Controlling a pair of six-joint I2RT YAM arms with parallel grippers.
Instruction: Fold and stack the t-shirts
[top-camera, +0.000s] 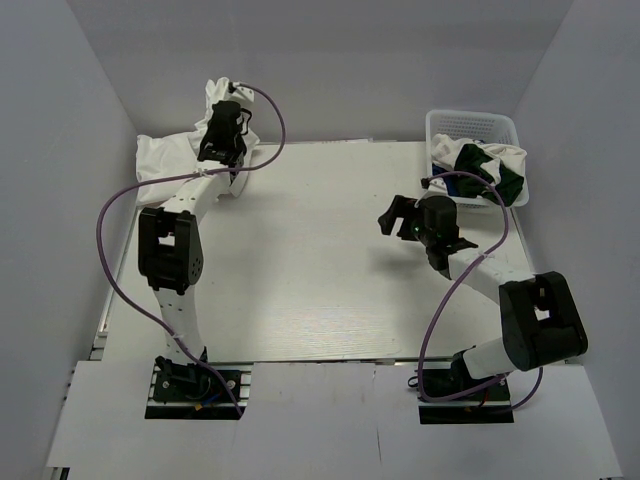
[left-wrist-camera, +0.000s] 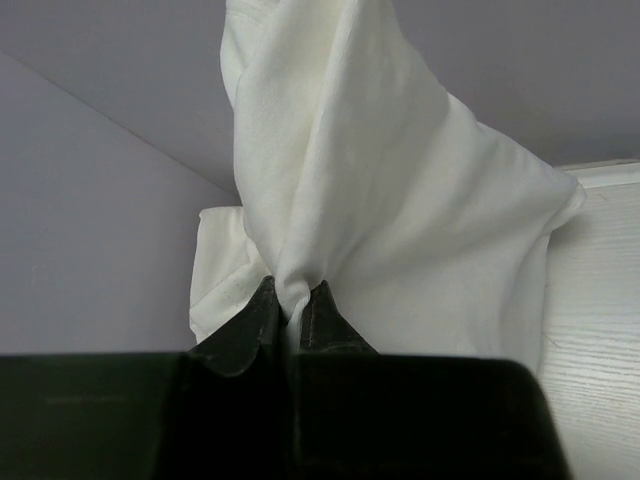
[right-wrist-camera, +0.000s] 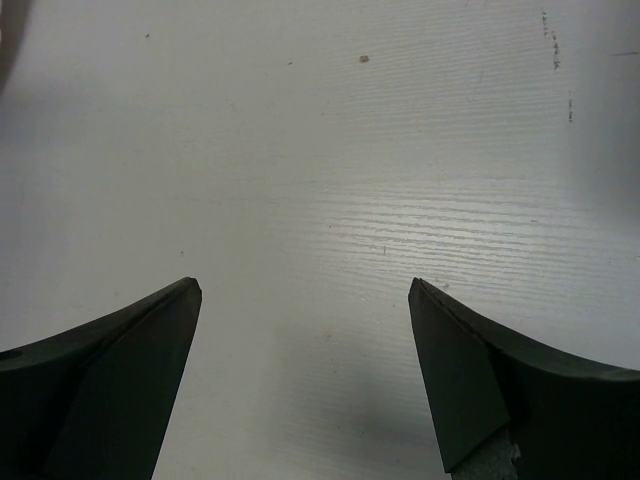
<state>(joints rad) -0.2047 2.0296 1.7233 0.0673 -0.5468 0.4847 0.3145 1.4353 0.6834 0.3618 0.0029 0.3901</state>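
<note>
1. Left wrist view: the left jaws are drawn narrow and pinch a gathered fold of a white t-shirt (left-wrist-camera: 380, 200) at the lower centre of the frame, with cloth squeezed between the two dark fingertips (left-wrist-camera: 262, 310).
2. From that pinch the cloth rises in a twisted bunch to the top of the frame. It also fans out to the right, where a loose edge hangs down to the pale surface (left-wrist-camera: 600, 330) at the right edge.
3. Behind the shirt stands a plain grey wall (left-wrist-camera: 100, 200).
4. Right wrist view: the right jaws stand wide apart with nothing between them, one dark finger at the lower left of the frame and one at the lower right. Only bare wood-grain surface shows between and beyond them.
5. Top external view: the left arm (top-camera: 175, 250) reaches to the upper left of the frame. The white t-shirt is bunched there at the far left corner of the surface, partly lifted against the back wall.
6. The right arm (top-camera: 520, 320) bends inward, with its jaws right of centre, above the surface and well apart from the held shirt.
7. At the upper right sits a white lattice basket (top-camera: 500, 125). More t-shirts (top-camera: 490, 165), white and dark green, are crumpled inside it and spill over its near rim.
</note>
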